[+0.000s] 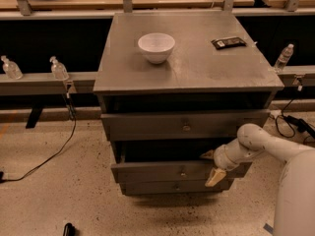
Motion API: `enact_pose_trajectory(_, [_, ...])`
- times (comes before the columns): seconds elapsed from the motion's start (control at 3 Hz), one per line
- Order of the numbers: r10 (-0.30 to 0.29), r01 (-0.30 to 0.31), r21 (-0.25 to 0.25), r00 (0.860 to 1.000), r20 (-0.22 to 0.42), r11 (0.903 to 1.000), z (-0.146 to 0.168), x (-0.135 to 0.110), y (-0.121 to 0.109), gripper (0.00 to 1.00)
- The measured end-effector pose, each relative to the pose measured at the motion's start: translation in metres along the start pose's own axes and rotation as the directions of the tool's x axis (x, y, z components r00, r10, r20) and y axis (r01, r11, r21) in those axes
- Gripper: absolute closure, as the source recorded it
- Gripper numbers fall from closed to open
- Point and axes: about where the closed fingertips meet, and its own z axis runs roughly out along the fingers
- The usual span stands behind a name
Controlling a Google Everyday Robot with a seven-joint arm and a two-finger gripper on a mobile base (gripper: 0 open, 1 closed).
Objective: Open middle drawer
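One cabinet [197, 68] has three drawers: top drawer [147, 128], middle drawer [157, 172], bottom drawer [157, 187]. One bowl [156, 47] and one packet [228, 43] sit on top. Behind stand what look like three bottles [11, 68] [58, 69] [284, 57]. One gripper [211, 166] is at the middle drawer's right end.

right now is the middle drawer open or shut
Partly open: the middle drawer sits forward of the top drawer, with a dark gap showing above its front. The gripper is at its right end.

The grey cabinet top [197, 75] carries 2 things: a white bowl [156, 47] left of centre and a dark flat packet [228, 43] at the far right. Below it, the gripper [211, 166] is at the right end of the middle drawer [152, 172].
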Motion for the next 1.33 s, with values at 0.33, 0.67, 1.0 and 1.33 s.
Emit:
enact_pose_trajectory(0.33, [0.006, -0.006, -0.045, 1.0, -0.009, 0.999, -0.005, 0.001, 0.021, 0.34])
enact_pose_trajectory(0.67, [0.018, -0.019, -0.084, 1.0, -0.016, 0.9963, -0.011, 0.001, 0.044, 0.35])
enact_pose_trajectory(1.0, [0.037, -0.04, -0.111, 0.999, -0.022, 0.993, -0.019, 0.001, 0.065, 0.35])
enact_pose_trajectory(1.33, [0.066, -0.068, -0.125, 0.998, -0.015, 0.9898, -0.03, -0.001, 0.084, 0.36])
